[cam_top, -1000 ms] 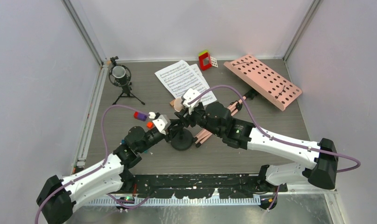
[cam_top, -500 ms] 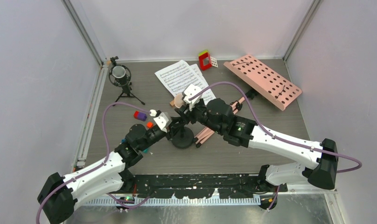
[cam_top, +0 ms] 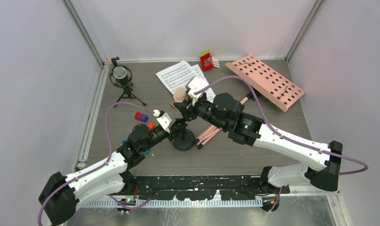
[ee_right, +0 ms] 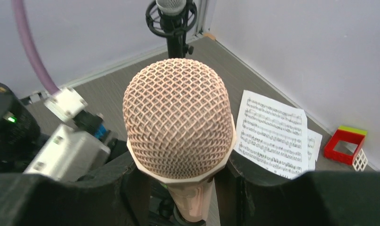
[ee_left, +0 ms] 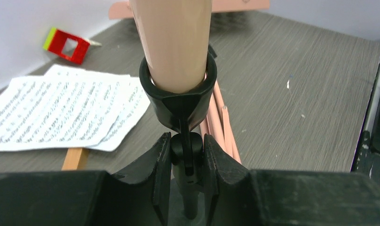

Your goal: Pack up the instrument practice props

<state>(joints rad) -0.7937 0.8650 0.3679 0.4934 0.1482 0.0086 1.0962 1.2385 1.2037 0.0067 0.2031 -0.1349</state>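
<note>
The left arm reaches low and forward from the near-left corner. Its end effector [ee_left: 187, 155] is clenched on the thin black post of the mic stand [cam_top: 183, 140], just under the clip ring. The stand's round black base rests mid-tabletop [cam_top: 282, 115]. The right arm stretches in from the near right with its wrist raised. Its end effector [ee_right: 181, 183] grasps the mic [ee_right: 178, 120] below the rounded mesh head, and the mic's smooth beige-pink body sits in the ring. Printed white pages [cam_top: 176, 75] lie flat behind. The pink perforated music stand [cam_top: 265, 81] is at the far right.
</note>
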